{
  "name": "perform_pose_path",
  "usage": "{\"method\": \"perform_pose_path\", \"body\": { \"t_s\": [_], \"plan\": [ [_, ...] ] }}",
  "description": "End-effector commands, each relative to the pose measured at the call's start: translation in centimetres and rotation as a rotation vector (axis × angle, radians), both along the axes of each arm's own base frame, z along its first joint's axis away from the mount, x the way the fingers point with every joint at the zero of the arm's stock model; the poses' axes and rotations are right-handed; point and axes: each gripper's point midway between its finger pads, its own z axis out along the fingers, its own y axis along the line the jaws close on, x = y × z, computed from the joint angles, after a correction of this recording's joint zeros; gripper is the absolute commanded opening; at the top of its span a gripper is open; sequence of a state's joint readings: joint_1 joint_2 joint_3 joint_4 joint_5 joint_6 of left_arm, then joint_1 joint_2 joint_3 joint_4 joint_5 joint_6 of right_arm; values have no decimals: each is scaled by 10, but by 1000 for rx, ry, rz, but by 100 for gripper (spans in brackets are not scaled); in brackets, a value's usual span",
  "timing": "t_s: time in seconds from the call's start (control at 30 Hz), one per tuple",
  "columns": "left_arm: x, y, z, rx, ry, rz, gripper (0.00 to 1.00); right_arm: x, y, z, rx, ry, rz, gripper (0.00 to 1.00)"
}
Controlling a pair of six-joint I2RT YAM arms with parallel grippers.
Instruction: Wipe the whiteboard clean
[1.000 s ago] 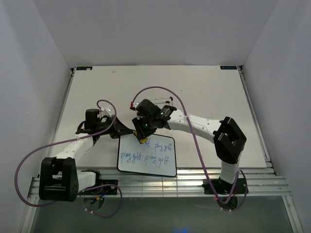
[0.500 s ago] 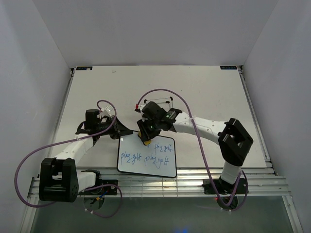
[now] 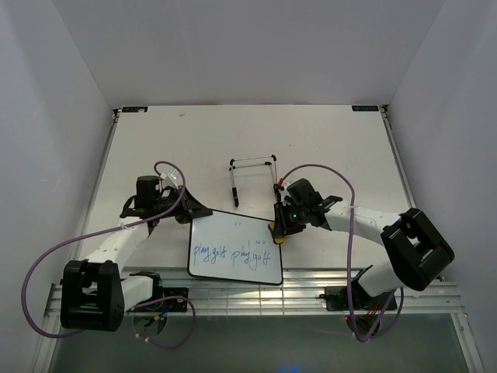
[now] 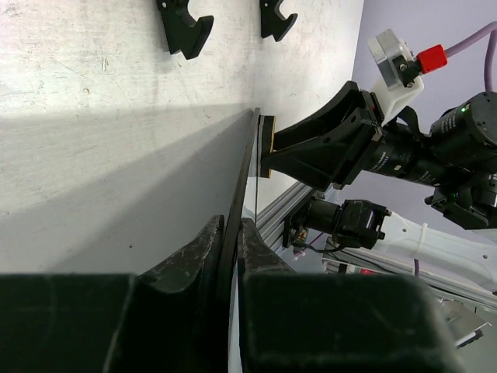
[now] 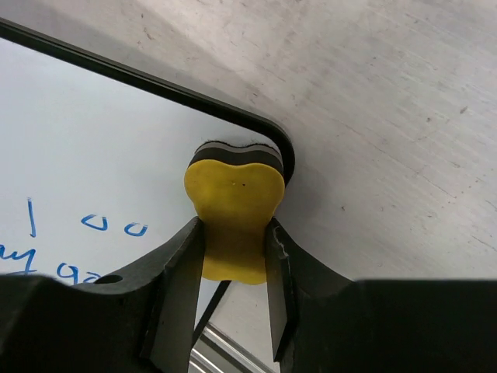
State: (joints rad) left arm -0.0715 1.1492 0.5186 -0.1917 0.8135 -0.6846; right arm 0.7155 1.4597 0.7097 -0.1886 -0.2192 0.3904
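Right gripper, clenched on the yellow eraser, sits at the far-right corner of the whiteboard; the blue writing lies leftward and nearer, along the board's long axis

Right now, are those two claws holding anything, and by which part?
The left gripper pinches the whiteboard by its thin edge, near a corner. The right gripper clamps the yellow eraser by its sides.

Left arm, right arm: white link shells, black joint housings, black fingers. Purple cable looped along each. Green indicator light at right wrist.
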Motion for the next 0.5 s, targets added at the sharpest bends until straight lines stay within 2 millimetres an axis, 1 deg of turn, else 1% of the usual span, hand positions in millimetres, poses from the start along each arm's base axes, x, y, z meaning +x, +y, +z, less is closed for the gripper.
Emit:
{"method": "perform_pose_path", "body": {
  "t_s": [0.0,0.1,0.17,0.2,0.23,0.27,0.3,0.33,0.37,0.4,0.43,0.47],
  "plan": [
    [6,11,-10,82,-10,66,0,-14,-18,-20,-65,34,-7,33],
    [5,11,-12,82,-5,63,0,-19,17,2,36,17,55,31],
    [5,10,-13,82,-4,61,0,-22,37,11,57,8,96,31],
    [4,10,-13,79,-2,59,0,-23,61,28,98,-22,139,31],
    [4,10,-13,76,-4,55,0,-25,73,36,115,-28,157,31],
    [4,9,-12,75,-6,52,0,-35,89,35,113,-21,201,31],
    [4,9,-13,72,-5,49,0,-28,111,57,156,-60,219,31],
    [4,8,-13,70,-3,47,0,-31,121,53,138,-44,237,31],
    [4,8,-13,65,-1,43,0,-39,136,58,146,-50,275,32],
    [3,7,-14,64,5,40,0,-35,158,80,191,-80,297,32],
    [3,7,-16,62,11,38,0,-38,166,70,164,-55,320,31],
    [3,7,-15,62,9,36,0,-43,177,72,169,-53,347,32]
  ]
}}
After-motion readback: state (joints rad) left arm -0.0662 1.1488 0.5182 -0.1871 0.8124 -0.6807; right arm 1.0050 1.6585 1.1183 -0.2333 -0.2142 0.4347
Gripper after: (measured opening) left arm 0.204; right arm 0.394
